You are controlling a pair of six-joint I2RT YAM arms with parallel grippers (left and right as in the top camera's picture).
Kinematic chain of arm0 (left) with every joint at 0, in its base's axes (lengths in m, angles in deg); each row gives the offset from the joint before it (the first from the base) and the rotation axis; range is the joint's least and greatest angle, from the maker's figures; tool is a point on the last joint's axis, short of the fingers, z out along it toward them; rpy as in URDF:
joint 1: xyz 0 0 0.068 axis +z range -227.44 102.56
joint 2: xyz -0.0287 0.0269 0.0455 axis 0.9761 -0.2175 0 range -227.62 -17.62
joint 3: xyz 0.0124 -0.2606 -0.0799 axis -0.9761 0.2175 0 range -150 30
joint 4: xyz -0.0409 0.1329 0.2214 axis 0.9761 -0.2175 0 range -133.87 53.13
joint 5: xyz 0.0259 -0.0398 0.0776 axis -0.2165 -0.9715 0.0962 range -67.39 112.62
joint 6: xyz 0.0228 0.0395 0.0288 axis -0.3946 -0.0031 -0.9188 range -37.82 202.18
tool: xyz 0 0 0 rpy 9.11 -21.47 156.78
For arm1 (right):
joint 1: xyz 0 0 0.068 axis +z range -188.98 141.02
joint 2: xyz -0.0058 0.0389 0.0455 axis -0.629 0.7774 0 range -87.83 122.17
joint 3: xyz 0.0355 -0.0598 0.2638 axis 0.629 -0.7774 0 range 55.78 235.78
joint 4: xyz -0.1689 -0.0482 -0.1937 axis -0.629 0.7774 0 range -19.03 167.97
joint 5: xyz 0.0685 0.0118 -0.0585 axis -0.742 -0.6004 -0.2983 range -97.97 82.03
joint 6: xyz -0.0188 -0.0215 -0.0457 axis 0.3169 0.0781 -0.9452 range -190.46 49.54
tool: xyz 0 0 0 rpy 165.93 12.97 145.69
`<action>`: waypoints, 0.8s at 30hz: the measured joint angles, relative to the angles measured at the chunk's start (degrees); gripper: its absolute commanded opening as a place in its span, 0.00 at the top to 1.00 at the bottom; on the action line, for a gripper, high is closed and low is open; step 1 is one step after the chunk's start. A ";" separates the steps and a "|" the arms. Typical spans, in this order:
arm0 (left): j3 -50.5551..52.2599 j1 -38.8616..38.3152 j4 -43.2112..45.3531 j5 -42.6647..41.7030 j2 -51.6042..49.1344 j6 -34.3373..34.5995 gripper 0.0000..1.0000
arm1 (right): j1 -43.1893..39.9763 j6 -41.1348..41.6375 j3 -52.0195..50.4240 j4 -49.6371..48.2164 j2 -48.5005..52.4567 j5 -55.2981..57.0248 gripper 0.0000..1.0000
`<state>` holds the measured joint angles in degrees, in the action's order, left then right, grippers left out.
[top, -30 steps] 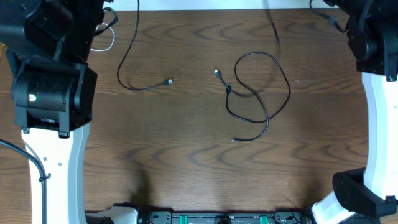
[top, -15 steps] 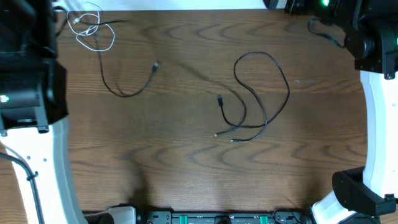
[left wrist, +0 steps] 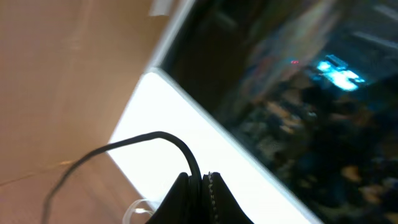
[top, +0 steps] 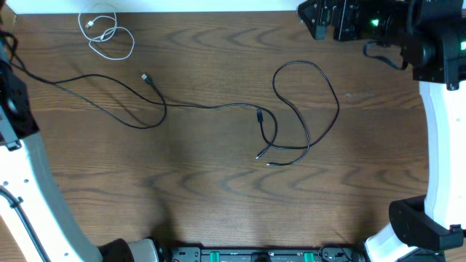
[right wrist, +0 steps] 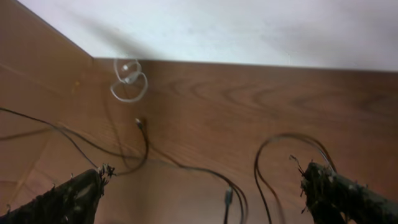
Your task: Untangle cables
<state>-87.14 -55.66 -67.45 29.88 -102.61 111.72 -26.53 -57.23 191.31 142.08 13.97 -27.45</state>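
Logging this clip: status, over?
Left gripper shut on one black cable. Right gripper open, empty. Black cables crossed at centre. White cable coiled apart.

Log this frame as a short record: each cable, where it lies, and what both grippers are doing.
white cable: coiled at the table's far left corner, apart from the black ones
stretched black cable: runs from the left edge across to the centre
looped black cable: wide loop right of centre, ends near the middle
tangle: the two black cables cross at the centre
left gripper: jaws shut on the stretched black cable
right gripper: jaws wide open, holding nothing
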 measured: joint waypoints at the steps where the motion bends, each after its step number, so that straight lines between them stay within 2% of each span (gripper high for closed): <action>1: 0.00 0.87 -0.81 0.57 -0.33 -0.37 0.92 | 0.00 -0.39 -0.48 0.33 0.00 0.11 0.01; 11: 0.00 6.45 -8.61 3.28 -6.23 -4.13 0.92 | 0.00 -1.97 -8.24 1.18 0.00 0.72 0.01; 24: 0.00 10.14 -13.27 6.91 -19.06 -4.09 0.93 | 0.00 -2.19 -12.15 0.68 0.00 0.94 0.01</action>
<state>-87.14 -45.52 -80.72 36.79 -121.67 107.63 -26.53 -59.41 179.16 142.76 13.97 -26.51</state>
